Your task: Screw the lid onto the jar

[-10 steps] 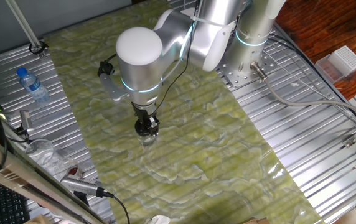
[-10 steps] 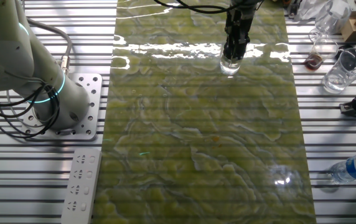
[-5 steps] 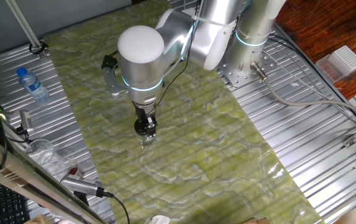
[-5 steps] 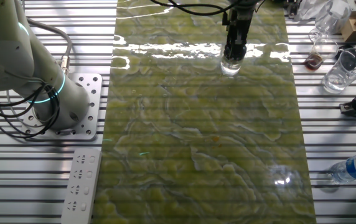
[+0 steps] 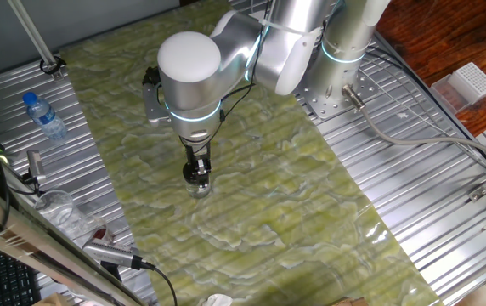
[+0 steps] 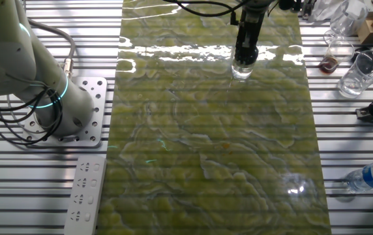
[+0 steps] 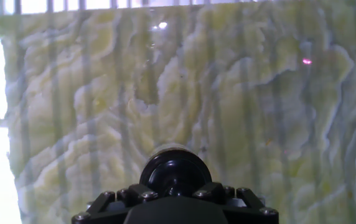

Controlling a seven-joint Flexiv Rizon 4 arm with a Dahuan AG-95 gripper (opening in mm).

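Observation:
The small clear jar [image 5: 197,189] [image 6: 240,71] stands on the green marbled mat, toward its middle in one fixed view and near the far edge in the other. The black lid [image 7: 176,169] sits on top of it, round and dark in the hand view. My gripper [image 5: 196,172] [image 6: 244,57] [image 7: 176,191] points straight down over the jar and is shut on the lid, one finger on each side. The jar's body is hidden under the lid in the hand view.
A water bottle with a blue cap [image 5: 44,116] [image 6: 371,175] stands on the metal slats beside the mat. Clear glassware [image 6: 358,73] stands at the mat's side. A white power strip [image 6: 85,196] and the arm's base plate [image 6: 81,111] sit on the opposite side.
The wrist has turned about its vertical axis: the black box on its side swung round and the fingers turned with the lid. The jar stays in place.

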